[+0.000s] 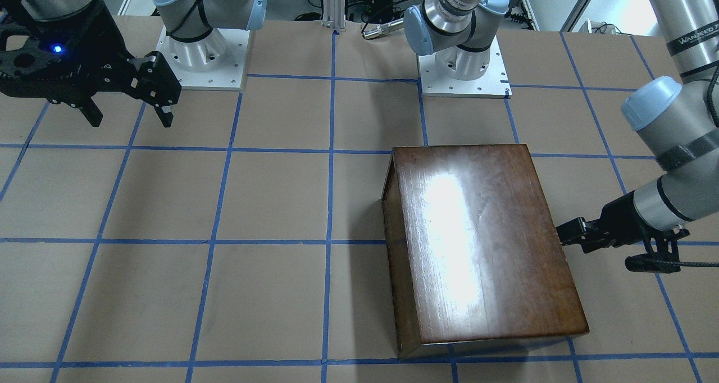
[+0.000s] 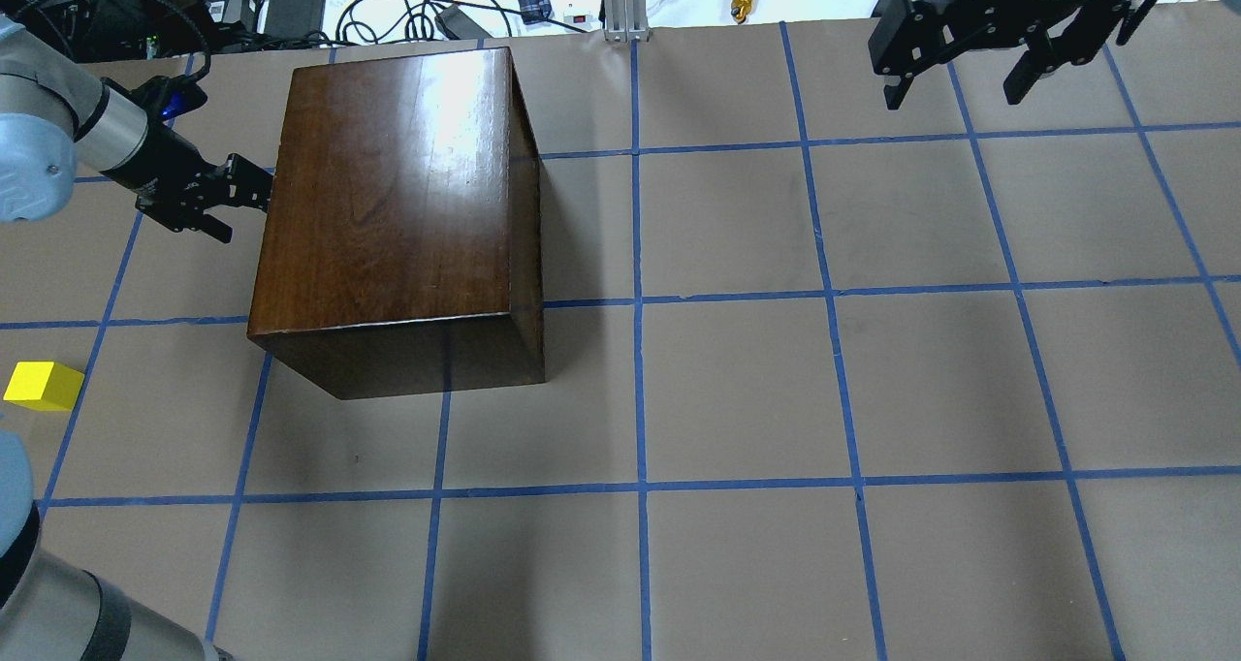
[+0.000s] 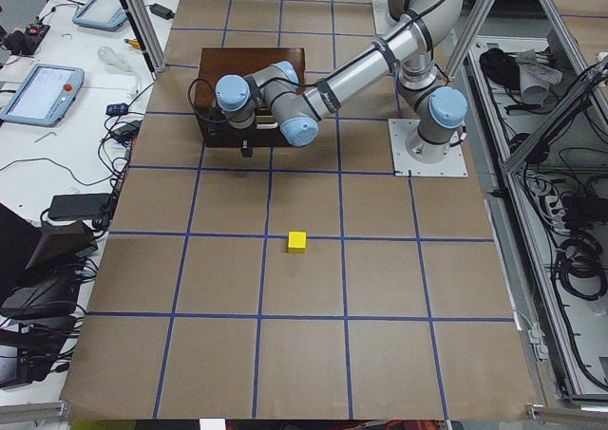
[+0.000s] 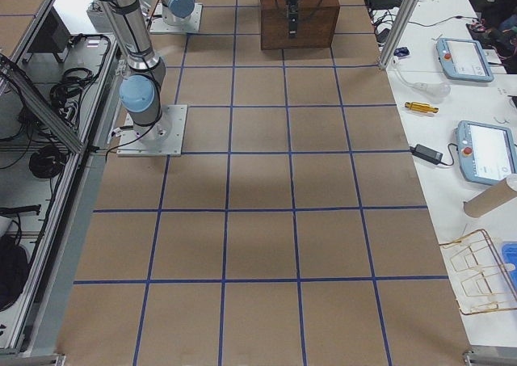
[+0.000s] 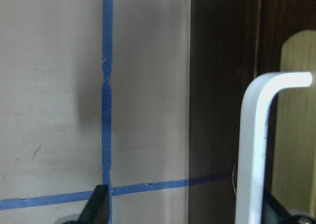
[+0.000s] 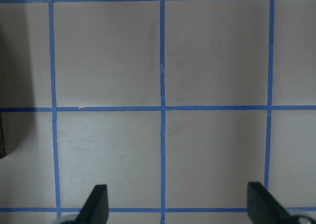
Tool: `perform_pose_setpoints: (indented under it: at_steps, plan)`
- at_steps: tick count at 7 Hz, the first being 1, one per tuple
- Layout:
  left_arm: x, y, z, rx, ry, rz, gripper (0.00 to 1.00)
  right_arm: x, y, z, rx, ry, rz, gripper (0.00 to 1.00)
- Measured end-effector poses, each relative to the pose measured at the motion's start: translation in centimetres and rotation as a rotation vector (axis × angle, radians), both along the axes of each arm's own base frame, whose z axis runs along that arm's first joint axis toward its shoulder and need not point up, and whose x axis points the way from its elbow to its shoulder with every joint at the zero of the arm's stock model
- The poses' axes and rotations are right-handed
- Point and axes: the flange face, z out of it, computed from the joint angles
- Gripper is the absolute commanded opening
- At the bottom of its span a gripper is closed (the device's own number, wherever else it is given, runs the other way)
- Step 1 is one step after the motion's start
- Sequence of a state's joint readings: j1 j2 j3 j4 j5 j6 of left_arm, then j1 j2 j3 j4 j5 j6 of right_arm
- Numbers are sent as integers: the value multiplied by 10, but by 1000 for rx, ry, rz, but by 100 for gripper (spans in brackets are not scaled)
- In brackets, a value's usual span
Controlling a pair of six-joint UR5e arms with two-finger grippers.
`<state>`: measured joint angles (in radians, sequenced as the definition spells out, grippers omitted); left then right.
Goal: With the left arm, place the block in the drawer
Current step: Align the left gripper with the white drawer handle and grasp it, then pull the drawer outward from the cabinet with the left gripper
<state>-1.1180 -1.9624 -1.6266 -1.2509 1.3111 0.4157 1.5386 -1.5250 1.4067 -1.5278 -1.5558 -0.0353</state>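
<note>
Metal pull [image 5: 256,150] blurred between left hand [image 5: 187,206] fingers [image 5: 98,209]

Block [image 2: 44,386]: small yellow cube, resting flat on the table at the near left, well apart from the box.
Drawer [image 5: 224,110]: shut, dark front facing left, with its metal pull [image 5: 253,145] showing.
Left arm [image 2: 102,128]: extended low toward that front. The left gripper [image 2: 252,188] is spread, with the pull between its fingers.

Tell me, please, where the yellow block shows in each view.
Front-facing: not in it.
Overhead: block at left edge, below-left of the wooden box.
Exterior left: near centre, nearer the camera than the wooden box.
Exterior right: not in it.
Left wrist: not in it.
Right wrist: not in it.
Shared landmark: wooden box.
</note>
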Motion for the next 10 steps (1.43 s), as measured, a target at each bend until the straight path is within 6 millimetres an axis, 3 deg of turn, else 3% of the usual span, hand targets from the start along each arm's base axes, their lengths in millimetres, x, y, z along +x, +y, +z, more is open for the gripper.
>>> perform_pose_setpoints:
  at_steps: [5, 10]
  plan:
    - [12, 1, 4, 4, -30, 5, 100, 0, 0, 0, 0, 1, -1, 100]
    - [48, 9, 5, 2, -34, 56, 100, 0, 0, 0, 0, 1, 0, 100]
